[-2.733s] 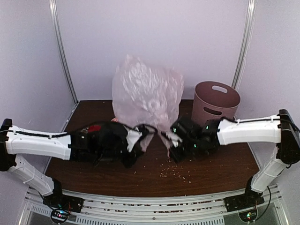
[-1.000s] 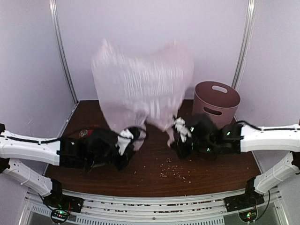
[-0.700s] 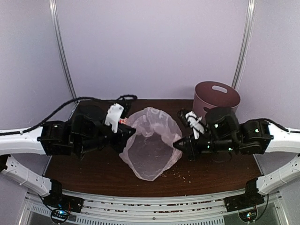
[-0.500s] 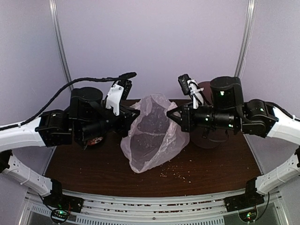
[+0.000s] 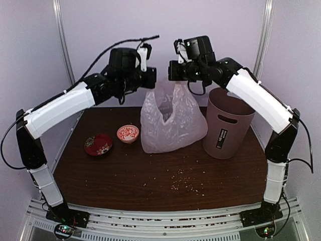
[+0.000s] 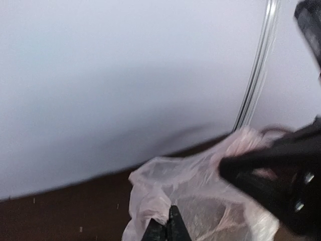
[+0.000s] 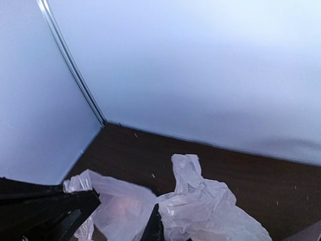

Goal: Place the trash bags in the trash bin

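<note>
The pale pinkish-white trash bag (image 5: 170,118) hangs open-mouthed between both raised arms, its bottom touching the table left of the mauve-brown trash bin (image 5: 228,125). My left gripper (image 5: 151,77) is shut on the bag's left rim; in the left wrist view its fingers (image 6: 168,228) pinch the crinkled rim of the bag (image 6: 200,201). My right gripper (image 5: 173,76) is shut on the right rim; in the right wrist view its fingertip (image 7: 153,228) shows at the bottom edge against the bag (image 7: 210,211). The bin stands upright, its black label facing front.
Two small red bowls (image 5: 98,144) (image 5: 128,133) sit on the table's left side. Crumbs (image 5: 185,183) are scattered on the brown table in front of the bag. The back wall and side rails stand close behind the raised grippers.
Both arms have lifted high and drawn closer together, raising the bag from a low wide-open spread to a hanging column beside the bin. The red bowls are now uncovered.
</note>
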### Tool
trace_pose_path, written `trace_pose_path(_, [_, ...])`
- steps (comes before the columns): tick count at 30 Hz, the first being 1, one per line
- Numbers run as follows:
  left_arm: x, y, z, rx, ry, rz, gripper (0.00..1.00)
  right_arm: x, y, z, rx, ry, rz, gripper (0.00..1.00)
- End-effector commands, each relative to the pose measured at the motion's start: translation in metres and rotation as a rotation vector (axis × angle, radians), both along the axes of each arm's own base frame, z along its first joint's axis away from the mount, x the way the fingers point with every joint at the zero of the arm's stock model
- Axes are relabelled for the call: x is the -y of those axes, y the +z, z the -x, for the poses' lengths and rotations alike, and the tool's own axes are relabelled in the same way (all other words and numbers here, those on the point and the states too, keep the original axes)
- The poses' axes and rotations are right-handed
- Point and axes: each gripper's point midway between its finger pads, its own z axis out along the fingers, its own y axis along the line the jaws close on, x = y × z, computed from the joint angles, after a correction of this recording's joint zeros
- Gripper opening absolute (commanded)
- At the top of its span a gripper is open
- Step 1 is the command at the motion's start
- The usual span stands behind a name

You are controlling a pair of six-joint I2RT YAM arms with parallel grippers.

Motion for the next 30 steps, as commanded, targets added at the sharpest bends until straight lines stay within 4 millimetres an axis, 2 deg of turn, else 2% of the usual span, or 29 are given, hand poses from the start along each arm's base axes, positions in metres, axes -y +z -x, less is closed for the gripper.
trace_pose_path(1, [-0.017, 0.205, 0.058, 0.435, -0.148, 0.219, 0.0, 0.038, 0.168, 0.072, 0.315, 0.098, -0.187, 0.0])
trace_pose_path(3, [-0.025, 0.241, 0.087, 0.538, -0.177, 0.249, 0.0, 0.048, 0.195, 0.106, 0.396, 0.129, -0.216, 0.0])
trace_pose_path(4, [-0.029, 0.249, 0.101, 0.575, -0.183, 0.242, 0.0, 0.05, 0.197, 0.12, 0.417, 0.14, -0.208, 0.0])
trace_pose_path(5, [-0.036, 0.253, 0.115, 0.598, -0.189, 0.237, 0.0, 0.051, 0.188, 0.128, 0.405, 0.147, -0.202, 0.0])
trace_pose_path(6, [-0.034, 0.236, 0.116, 0.577, -0.194, 0.202, 0.0, 0.052, 0.173, 0.132, 0.377, 0.156, -0.191, 0.0])
trace_pose_path(7, [-0.036, 0.213, 0.115, 0.543, -0.189, 0.167, 0.0, 0.05, 0.141, 0.131, 0.323, 0.161, -0.151, 0.0])
trace_pose_path(8, [-0.034, 0.169, 0.106, 0.478, -0.169, 0.102, 0.0, 0.049, 0.106, 0.129, 0.266, 0.155, -0.109, 0.0])
trace_pose_path(9, [-0.027, 0.094, 0.096, 0.367, -0.166, -0.001, 0.0, 0.049, 0.057, 0.127, 0.188, 0.146, -0.051, 0.0])
trace_pose_path(10, [-0.029, 0.038, 0.095, 0.279, -0.171, -0.063, 0.0, 0.047, 0.004, 0.127, 0.1, 0.152, 0.006, 0.0])
trace_pose_path(11, [-0.03, -0.023, 0.101, 0.151, -0.196, -0.086, 0.0, 0.046, -0.051, 0.134, 0.003, 0.18, 0.063, 0.0])
trace_pose_path(13, [-0.038, -0.12, 0.125, -0.085, -0.254, -0.095, 0.0, 0.047, -0.159, 0.161, -0.226, 0.261, 0.172, 0.0])
trace_pose_path(14, [-0.044, -0.151, 0.142, -0.202, -0.279, -0.058, 0.0, 0.054, -0.199, 0.179, -0.313, 0.277, 0.208, 0.0])
trace_pose_path(15, [-0.05, -0.168, 0.159, -0.299, -0.279, -0.004, 0.0, 0.061, -0.22, 0.197, -0.367, 0.29, 0.217, 0.0])
trace_pose_path(16, [-0.054, -0.171, 0.173, -0.334, -0.286, 0.036, 0.0, 0.064, -0.224, 0.212, -0.384, 0.304, 0.195, 0.0])
trace_pose_path(17, [-0.058, -0.16, 0.184, -0.318, -0.282, 0.076, 0.0, 0.063, -0.214, 0.227, -0.376, 0.328, 0.146, 0.0])
trace_pose_path(18, [-0.063, -0.146, 0.191, -0.292, -0.275, 0.113, 0.0, 0.059, -0.198, 0.24, -0.351, 0.36, 0.089, 0.0])
trace_pose_path(20, [-0.073, -0.118, 0.193, -0.227, -0.251, 0.136, 0.0, 0.06, -0.165, 0.249, -0.295, 0.388, -0.015, 0.0])
trace_pose_path(22, [-0.091, -0.098, 0.181, -0.159, -0.158, 0.067, 0.0, 0.064, -0.147, 0.249, -0.246, 0.393, -0.036, 0.0])
trace_pose_path(24, [-0.098, -0.082, 0.173, -0.096, -0.122, 0.01, 0.0, 0.066, -0.139, 0.244, -0.213, 0.378, -0.015, 0.0])
trace_pose_path(26, [-0.093, -0.065, 0.169, -0.053, -0.14, -0.014, 0.0, 0.056, -0.125, 0.242, -0.194, 0.405, -0.013, 0.0])
trace_pose_path(30, [-0.069, -0.044, 0.165, -0.032, -0.205, -0.042, 0.0, 0.029, -0.088, 0.231, -0.159, 0.434, -0.02, 0.0])
